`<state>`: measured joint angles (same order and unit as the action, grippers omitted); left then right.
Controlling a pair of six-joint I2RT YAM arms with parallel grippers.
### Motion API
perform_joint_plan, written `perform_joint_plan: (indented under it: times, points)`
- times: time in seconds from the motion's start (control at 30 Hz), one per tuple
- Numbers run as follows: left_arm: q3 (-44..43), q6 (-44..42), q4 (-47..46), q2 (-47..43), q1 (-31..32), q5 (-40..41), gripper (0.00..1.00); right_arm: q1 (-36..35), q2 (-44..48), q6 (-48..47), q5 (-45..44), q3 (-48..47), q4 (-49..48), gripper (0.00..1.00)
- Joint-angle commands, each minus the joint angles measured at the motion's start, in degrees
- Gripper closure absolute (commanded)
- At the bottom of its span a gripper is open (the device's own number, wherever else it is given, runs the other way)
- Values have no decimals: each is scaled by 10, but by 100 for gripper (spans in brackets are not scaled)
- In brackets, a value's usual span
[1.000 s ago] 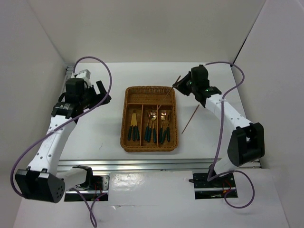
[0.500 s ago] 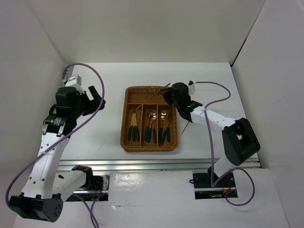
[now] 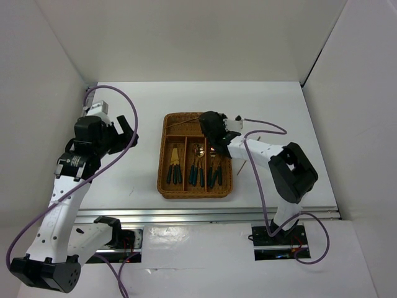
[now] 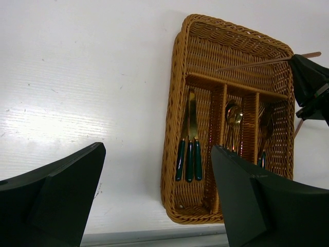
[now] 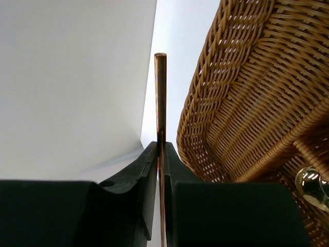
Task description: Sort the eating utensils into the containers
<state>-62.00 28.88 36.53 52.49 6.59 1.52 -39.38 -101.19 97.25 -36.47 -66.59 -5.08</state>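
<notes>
Two fingers of the right gripper are clamped on one chopstick.

Top view: the stick runs out ahead of the fingertips, with its long axis across the tray and roughly along the crosswise section. The free end reaches toward that section's far wall. A second chopstick lies on the table behind this hand, partly hidden under its arm. The left gripper hangs well apart from the tray, on the side away from the right arm, so we judge the right arm the nearer one for both sticks.

Left wrist view: this hand's own fingers are spread wide and hold nothing. Ahead of them the held stick slants over the crosswise section, apparently above the weave. Whether the tip touches, we cannot tell. Knives fill the nearest long compartment.

Right wrist view: the stick stands straight out between the closed pads. The wicker wall is just beside it on one side. We judge that the release turns on lowering the stick parallel to that section.
</notes>
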Motion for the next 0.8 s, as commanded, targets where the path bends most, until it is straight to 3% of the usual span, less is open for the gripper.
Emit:
perform_joint_plan:
  times: [0.0, 0.23, 0.4, 0.77]
  points:
    - [1, 1, -4, -10, 4, 22, 1, -16, -21, 75, -96, -37, 52, 86]
    - [1, 1, 1, -10, 9, 27, 1, -48, -56, 148, -182, -88, 174, 83]
    - [1, 1, 1, -10, 14, 27, 1, -48, -68, 182, -215, -88, 191, 83]
    - [-4, 1, 6, -5, 14, 27, 1, -48, -110, 204, -226, -123, 222, 70]
